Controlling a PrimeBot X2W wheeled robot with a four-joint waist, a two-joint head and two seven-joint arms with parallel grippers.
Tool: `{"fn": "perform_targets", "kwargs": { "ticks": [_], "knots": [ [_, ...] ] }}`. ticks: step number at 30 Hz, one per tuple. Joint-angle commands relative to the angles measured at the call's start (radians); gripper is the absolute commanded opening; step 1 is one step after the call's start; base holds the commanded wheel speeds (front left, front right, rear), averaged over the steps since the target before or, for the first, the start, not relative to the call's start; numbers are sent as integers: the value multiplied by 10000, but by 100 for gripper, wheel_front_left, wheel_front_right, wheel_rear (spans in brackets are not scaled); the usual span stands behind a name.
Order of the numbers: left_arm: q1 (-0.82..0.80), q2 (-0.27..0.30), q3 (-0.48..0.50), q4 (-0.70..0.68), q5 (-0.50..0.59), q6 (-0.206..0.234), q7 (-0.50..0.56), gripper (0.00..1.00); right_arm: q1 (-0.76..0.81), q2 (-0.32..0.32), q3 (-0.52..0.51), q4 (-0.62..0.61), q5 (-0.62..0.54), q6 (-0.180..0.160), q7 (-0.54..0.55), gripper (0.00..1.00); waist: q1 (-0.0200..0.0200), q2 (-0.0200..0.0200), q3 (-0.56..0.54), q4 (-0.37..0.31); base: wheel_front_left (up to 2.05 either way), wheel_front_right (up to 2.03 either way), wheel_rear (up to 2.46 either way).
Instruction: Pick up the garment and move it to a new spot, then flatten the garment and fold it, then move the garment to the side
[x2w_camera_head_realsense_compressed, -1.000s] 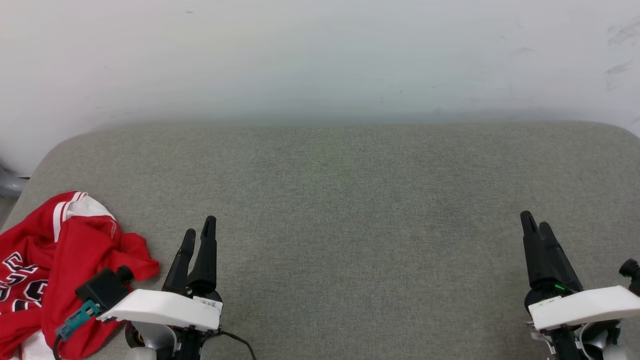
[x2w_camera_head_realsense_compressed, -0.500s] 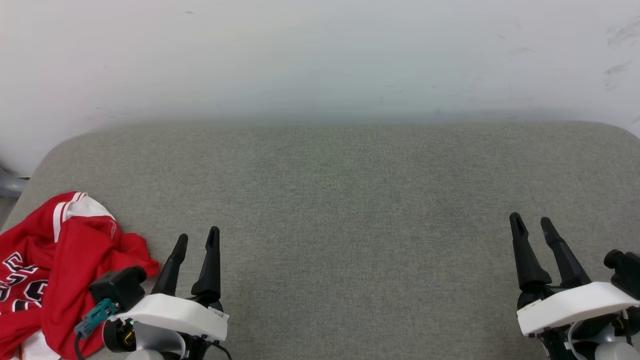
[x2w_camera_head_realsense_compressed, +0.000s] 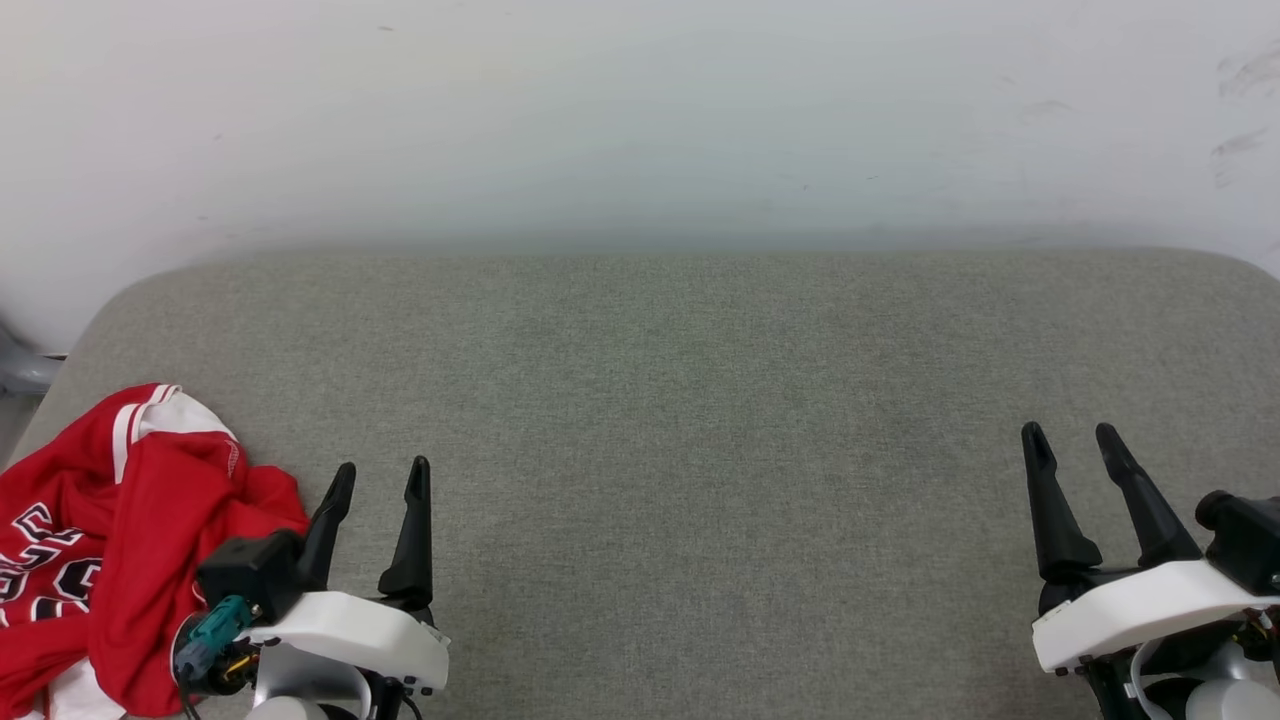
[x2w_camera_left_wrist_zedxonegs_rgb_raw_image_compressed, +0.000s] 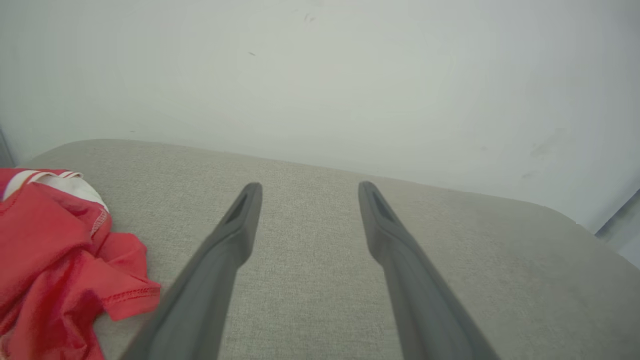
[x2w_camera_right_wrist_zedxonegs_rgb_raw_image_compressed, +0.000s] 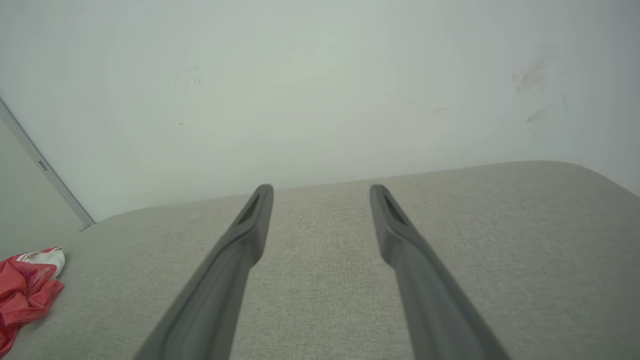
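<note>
— Both claws have rolled at the wrist since a second ago: fingers that then overlapped now show side by side. Your left claw (x2w_camera_head_realsense_compressed: 382, 466) has also sunk lower in the head view and edged toward the garment (x2w_camera_head_realsense_compressed: 120, 520). Your right claw (x2w_camera_head_realsense_compressed: 1070, 432) has barely shifted.

— Are they spread, or pinching something?

— Spread, both of them. Each wrist view shows you two dark fingers standing well apart with bare grey cloth between them. Nothing is held.

— Where is the garment?

— At the near left corner of the table (x2w_camera_head_realsense_compressed: 680, 380), in a crumpled heap. You see red body uppermost, a white part with striped trim at the far edge, and black white-edged lettering at its left. It lies just beside your left claw, on the outer side. Whether cloth and claw touch you cannot tell, since the wrist housing covers that edge. The right claw is well apart from it.

— Why hold the arms like this?

— Judged from the layout, this is a ready pose: jaws wide so a fold of thin fabric can enter, fingers pointing toward the wall (x2w_camera_head_realsense_compressed: 640, 120). The pick-up is not yet begun. The bare stretch between the claws looks like the natural new spot, with room to flatten and fold. Expect the left claw, being nearest, to grasp first.
</note>
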Motion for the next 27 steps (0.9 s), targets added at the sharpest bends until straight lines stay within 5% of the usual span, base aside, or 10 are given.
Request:
{"fn": "perform_targets", "kwargs": {
  "ticks": [1, 27],
  "knots": [
    [-167, 77, -26, -55, 279, 57, -116, 100, 63, 2, -16, -169, -311, -3, -9, 100, 0, 0, -5, 5, 0, 0, 0],
    [-222, -38, 45, 438, 1601, 93, -657, 100, 256, 180, -174, -473, -2148, -4, 56, 100, 0, 0, -33, 30, 0, 0, 0]
  ]
}}
